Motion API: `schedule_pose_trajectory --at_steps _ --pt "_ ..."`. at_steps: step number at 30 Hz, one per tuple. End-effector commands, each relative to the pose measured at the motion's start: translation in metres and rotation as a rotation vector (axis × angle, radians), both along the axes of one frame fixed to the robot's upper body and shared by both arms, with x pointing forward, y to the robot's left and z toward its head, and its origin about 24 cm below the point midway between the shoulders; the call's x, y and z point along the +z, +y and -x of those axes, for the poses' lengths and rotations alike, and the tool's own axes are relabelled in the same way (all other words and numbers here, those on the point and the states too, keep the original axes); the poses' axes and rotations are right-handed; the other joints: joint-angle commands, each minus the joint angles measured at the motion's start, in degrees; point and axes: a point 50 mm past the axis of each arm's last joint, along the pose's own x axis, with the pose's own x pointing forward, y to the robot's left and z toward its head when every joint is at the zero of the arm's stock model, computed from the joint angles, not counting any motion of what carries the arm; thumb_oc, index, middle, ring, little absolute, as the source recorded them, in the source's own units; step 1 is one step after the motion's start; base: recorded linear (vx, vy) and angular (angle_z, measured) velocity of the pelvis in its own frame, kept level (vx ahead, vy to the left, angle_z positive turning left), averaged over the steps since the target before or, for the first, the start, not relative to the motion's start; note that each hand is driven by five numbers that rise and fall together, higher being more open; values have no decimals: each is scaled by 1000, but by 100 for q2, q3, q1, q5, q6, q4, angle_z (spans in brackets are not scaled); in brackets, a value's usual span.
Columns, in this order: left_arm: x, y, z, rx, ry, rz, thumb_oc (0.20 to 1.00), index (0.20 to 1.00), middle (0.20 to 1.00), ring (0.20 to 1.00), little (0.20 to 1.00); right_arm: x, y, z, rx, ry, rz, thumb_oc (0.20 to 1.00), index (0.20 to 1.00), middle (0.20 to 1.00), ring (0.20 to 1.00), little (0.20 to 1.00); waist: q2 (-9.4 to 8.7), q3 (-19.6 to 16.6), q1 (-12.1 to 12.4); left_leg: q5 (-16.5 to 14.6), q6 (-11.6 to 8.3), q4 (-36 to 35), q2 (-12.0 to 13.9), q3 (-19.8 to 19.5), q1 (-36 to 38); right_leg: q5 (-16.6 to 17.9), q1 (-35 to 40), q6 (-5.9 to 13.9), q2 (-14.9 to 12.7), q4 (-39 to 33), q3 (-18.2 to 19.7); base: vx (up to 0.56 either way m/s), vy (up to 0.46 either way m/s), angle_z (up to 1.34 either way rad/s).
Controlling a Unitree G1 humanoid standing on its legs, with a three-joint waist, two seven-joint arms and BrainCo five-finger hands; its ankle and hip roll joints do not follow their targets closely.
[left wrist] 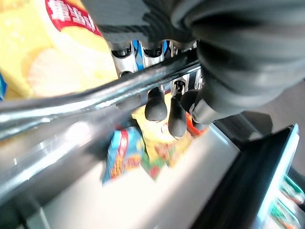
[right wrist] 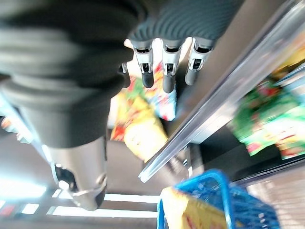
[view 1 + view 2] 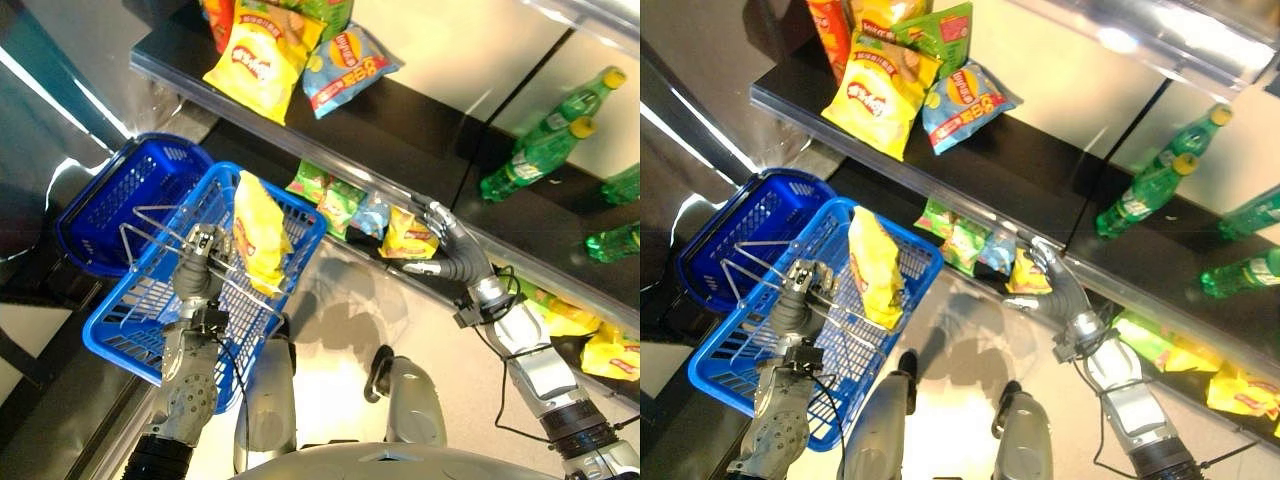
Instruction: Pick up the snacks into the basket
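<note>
Holding the basket (image 3: 150,320) by its wire handle (image 3: 160,222), left hand (image 3: 200,262) fingers curled round it, mouth kept up for drops. Right hand (image 3: 448,245), fingers loosely open, reaches the yellow snack bag (image 3: 408,238) at its 9 o'clock.

A chip bag (image 3: 258,232) stands in the basket (image 3: 130,345) at lower left, bottles (image 3: 545,140) on the shelf (image 3: 420,130) at upper right.

A shop, dark shelves (image 3: 420,130) with metal edges stocked with snack bags (image 3: 262,62) and green bottles (image 3: 540,150), more small packets (image 3: 340,200) on the lower shelf, a blue shopping basket (image 3: 150,300) with wire handles.
</note>
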Motion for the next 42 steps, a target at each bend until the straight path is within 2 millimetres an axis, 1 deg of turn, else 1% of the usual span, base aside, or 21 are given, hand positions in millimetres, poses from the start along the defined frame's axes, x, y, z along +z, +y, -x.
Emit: schedule_pose_trajectory --at_steps 1,3,6,9,13,15,18,19,20,22,23,24,25,26,27,28,35,39,40,41,42 --pt "28 -7 -5 -23 -176 -93 200 200 200 200 200 -4 -8 -5 -43 -11 19 1000 1000 1000 1000 1000 184 -633 -117 194 253 -684 -107 12 446 547 63 95 215 -219 -127 20 -46 -19" --pt "24 -5 -4 -6 -161 -92 200 200 200 200 200 -9 -8 -4 -56 8 13 1000 1000 1000 1000 1000 184 -674 -128 224 250 -824 -91 88 575 578 156 93 270 -378 -90 9 -41 -18" --pt "2 -4 1 29 -67 -67 200 200 200 200 200 -38 -11 5 -119 124 -8 1000 1000 1000 1000 1000 205 -934 -204 462 181 -1422 60 293 984 685 431 76 473 -996 34 23 -86 -39" --pt "-9 -3 5 56 -21 -56 200 200 200 200 200 -51 -7 10 -134 182 -58 1000 1000 1000 1000 1000 219 -1109 -243 684 94 -1855 178 469 1256 753 589 48 642 -1373 164 13 -108 -37" --pt "-21 -3 12 71 25 -35 200 200 200 200 200 -60 -5 15 -113 224 -10 1000 1000 1000 1000 1000 225 -1281 -250 927 -24 -2242 354 642 1501 821 760 -16 904 -1788 360 5 -150 -37" --pt "-26 -5 14 75 43 -17 200 200 200 200 200 -65 -5 17 -118 236 24 1000 1000 1000 1000 1000 209 -1354 -265 1036 -114 -2245 492 692 1515 876 884 -79 1107 -2070 457 -5 -177 -34" --pt "-26 -7 13 76 41 -15 200 200 200 200 200 -67 -6 16 -139 237 34 1000 1000 1000 1000 1000 154 -1354 -283 1078 -168 -2066 589 664 1410 939 981 -135 1225 -2309 522 -52 -202 -22" --pt "-30 -9 13 75 58 -4 200 200 200 200 200 -69 -5 15 -142 237 56 1000 1000 1000 1000 1000 75 -1357 -310 882 -145 -1649 571 765 1333 1002 1097 -186 1231 -2497 556 -55 -144 -10" --pt "-31 -12 12 72 60 0 200 200 200 200 200 -71 -6 15 -151 249 63 1000 1000 1000 1000 1000 49 -1299 -274 684 -88 -1222 461 657 1317 1061 1145 -205 1202 -2557 607 -93 -161 -12" --pt "-31 -15 12 65 59 5 200 200 200 200 200 -77 -5 13 -147 275 79 1000 1000 1000 1000 1000 12 -1265 -213 253 67 -873 -133 464 1325 1147 1121 -208 1188 -2603 707 -77 -49 -29" --pt "-31 -15 12 65 59 4 200 200 200 200 200 -77 -5 13 -147 274 78 1000 1000 1000 1000 1000 4 -1275 -219 271 71 -885 -143 462 1312 1153 1106 -206 1179 -2605 704 -26 -11 -31" --pt "-32 -16 12 65 59 7 200 200 200 200 200 -81 -7 14 -161 294 74 1000 1000 1000 1000 1000 24 -1279 -206 95 168 -946 -441 455 1348 1190 1088 -199 1220 -2599 783 -3 39 -28" --pt "-33 -18 15 60 60 11 200 200 200 200 200 -85 -6 18 -153 315 69 1000 1000 1000 1000 1000 165 -1369 -217 112 371 -1453 -871 400 1551 1242 959 -175 1369 -2513 887 14 63 -17" --pt "-36 -21 17 53 66 28 200 200 200 200 200 -89 -7 22 -166 331 56 1000 1000 1000 1000 1000 255 -1445 -298 228 419 -1944 -810 538 1743 1262 956 -160 1456 -2542 870 18 62 -38" --pt "-36 -21 18 52 67 29 200 200 200 200 200 -89 -7 22 -166 332 57 1000 1000 1000 1000 1000 256 -1443 -292 250 420 -1993 -812 541 1776 1263 967 -159 1457 -2546 875 38 68 -52" --pt "-38 -24 19 39 80 19 200 200 200 200 200 -98 -7 28 -200 377 35 1000 1000 1000 1000 1000 299 -1611 -388 445 422 -2527 -838 440 1955 1277 945 -131 1507 -2663 886 26 44 -53" --pt "-37 -23 22 53 79 15 200 200 200 200 200 -108 -9 38 -265 415 -26 1000 1000 1000 1000 1000 281 -1794 -435 563 421 -2808 -858 454 2002 1371 971 -99 1471 -2914 981 4 44 -9" --pt "-31 -23 21 45 51 13 200 200 200 200 200 -103 -9 34 -282 390 -61 1000 1000 1000 1000 1000 281 -1670 -406 573 484 -2808 -814 628 1976 1373 681 -57 1456 -2451 926 -94 23 -22" --pt "-25 -19 20 44 31 -3 200 200 200 200 200 -97 -8 26 -299 353 -50 1000 1000 1000 1000 1000 407 -1464 -182 605 501 -2808 -621 875 1933 1312 312 73 911 -1758 75 -137 -2 -47" --pt "-25 -19 20 44 31 -3 200 200 200 200 200 -97 -8 26 -300 352 -49 1000 1000 1000 1000 1000 404 -1456 -190 599 506 -2806 -630 865 1937 1268 288 81 889 -1686 72 -172 -15 -121" --pt "-23 -20 19 43 22 3 200 200 200 200 200 -96 -6 23 -318 342 -44 1000 1000 1000 1000 1000 476 -1389 -186 601 502 -2794 -556 883 1939 1237 196 109 613 -1428 -28 -29 -62 -121"
